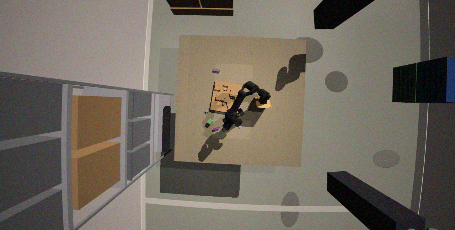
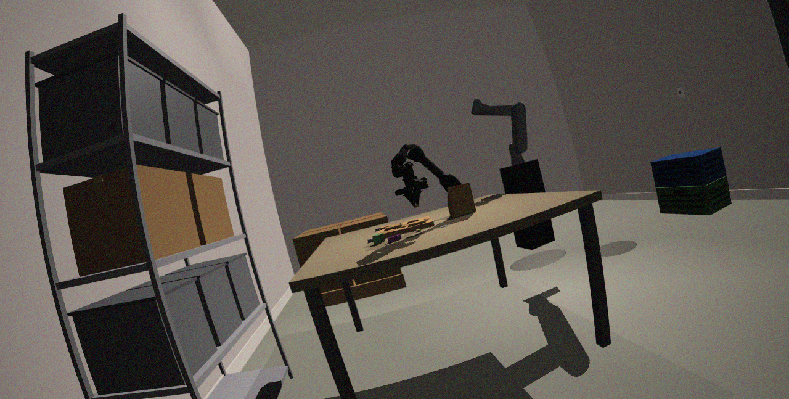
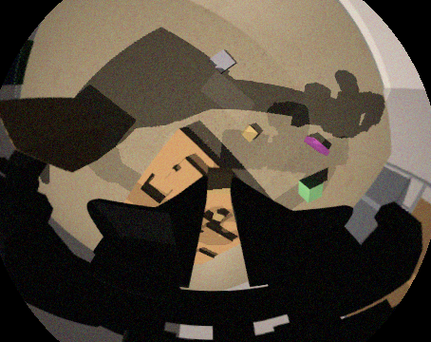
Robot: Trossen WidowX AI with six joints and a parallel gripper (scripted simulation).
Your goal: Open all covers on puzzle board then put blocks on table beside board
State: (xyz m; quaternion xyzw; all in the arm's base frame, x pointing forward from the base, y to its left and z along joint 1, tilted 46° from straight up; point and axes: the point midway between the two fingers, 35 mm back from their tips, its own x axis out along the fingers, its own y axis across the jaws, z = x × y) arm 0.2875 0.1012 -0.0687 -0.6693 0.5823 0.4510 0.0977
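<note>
Well, the gripper (image 1: 233, 117) (image 2: 415, 206) (image 3: 218, 181) is clenched on a small dark block (image 3: 219, 180), held up between the fingertips; shade hides its true colour. Seen from above, the puzzle board (image 1: 219, 84) (image 2: 430, 224) (image 3: 175, 157) lies at nine o'clock from the arm's stand (image 1: 266, 104) (image 2: 460, 201) (image 3: 64, 128), and the jaws hang off towards the board's six o'clock edge.

Round the board as a dial, the purple block (image 1: 215, 70) rests beyond eleven o'clock, the green block (image 1: 209, 121) (image 2: 378, 238) (image 3: 310, 190) near seven, the magenta block (image 1: 216, 129) (image 2: 393, 238) (image 3: 316, 145) between six and seven, and the pale grey block (image 1: 240, 127) (image 3: 223, 61) near five. The wrist view also shows a yellow block (image 3: 250, 133) down on the table.

I'd judge the held one light, stiff and hard to bruise, but short, so the pads have little face to grip and a glancing knock might twist it. Best kept pinched across two flat opposite sides at mid-height, lowered level onto bare wood past six o'clock, clear of its neighbours, then let go straight upward
</note>
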